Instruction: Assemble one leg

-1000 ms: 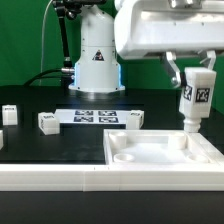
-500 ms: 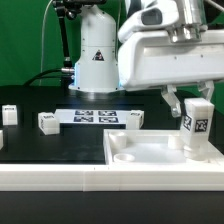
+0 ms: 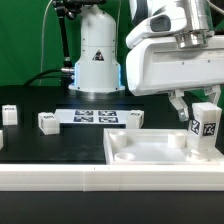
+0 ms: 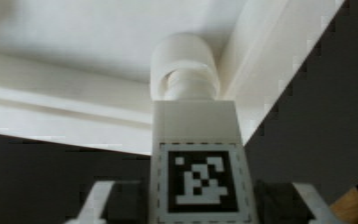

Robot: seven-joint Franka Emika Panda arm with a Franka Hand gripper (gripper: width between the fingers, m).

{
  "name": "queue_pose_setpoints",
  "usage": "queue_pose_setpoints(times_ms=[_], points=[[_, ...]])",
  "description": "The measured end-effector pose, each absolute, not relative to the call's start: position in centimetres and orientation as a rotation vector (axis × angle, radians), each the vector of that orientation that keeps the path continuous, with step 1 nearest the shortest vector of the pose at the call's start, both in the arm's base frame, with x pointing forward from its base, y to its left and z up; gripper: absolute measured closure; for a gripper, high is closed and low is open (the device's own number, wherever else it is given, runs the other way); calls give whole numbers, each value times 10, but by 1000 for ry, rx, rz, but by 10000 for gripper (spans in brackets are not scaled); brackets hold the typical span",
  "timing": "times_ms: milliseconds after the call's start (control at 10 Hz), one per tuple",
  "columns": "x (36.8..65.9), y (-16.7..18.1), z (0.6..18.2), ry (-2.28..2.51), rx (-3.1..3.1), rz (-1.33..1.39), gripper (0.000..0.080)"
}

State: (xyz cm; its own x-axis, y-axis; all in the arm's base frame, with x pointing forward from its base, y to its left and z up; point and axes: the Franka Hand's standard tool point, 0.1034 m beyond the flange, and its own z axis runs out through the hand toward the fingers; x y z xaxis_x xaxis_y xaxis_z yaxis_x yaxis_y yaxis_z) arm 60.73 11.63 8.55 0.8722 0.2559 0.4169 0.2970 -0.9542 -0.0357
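My gripper is shut on a leg, a small white block with a black-and-white tag, and holds it upright. The leg's lower end is at the corner of the large white panel on the exterior view's right. I cannot tell whether it touches the panel. In the wrist view the leg runs from between my fingers to the panel's corner. My gripper clamps it at the tagged end.
Four more loose legs lie on the black table: three on the left and one near the middle. The marker board lies between two of them. The arm's white base stands behind.
My gripper has carried the leg toward the exterior view's right and lowered it, so its lower end now sits at the panel's right corner.
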Motion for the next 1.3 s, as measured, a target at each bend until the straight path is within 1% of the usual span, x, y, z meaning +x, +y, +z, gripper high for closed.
queue_pose_setpoints(times_ms=[100, 400, 500, 600, 800, 900, 1300], points=[[607, 114, 81, -436, -2945, -635, 508], [613, 112, 81, -432, -2931, -746, 508], [614, 112, 81, -432, -2931, -746, 453], [614, 112, 81, -432, -2931, -746, 453], [614, 112, 81, -432, -2931, -746, 188], [614, 112, 81, -432, -2931, -746, 162], [614, 111, 82, -433, -2932, -745, 150]])
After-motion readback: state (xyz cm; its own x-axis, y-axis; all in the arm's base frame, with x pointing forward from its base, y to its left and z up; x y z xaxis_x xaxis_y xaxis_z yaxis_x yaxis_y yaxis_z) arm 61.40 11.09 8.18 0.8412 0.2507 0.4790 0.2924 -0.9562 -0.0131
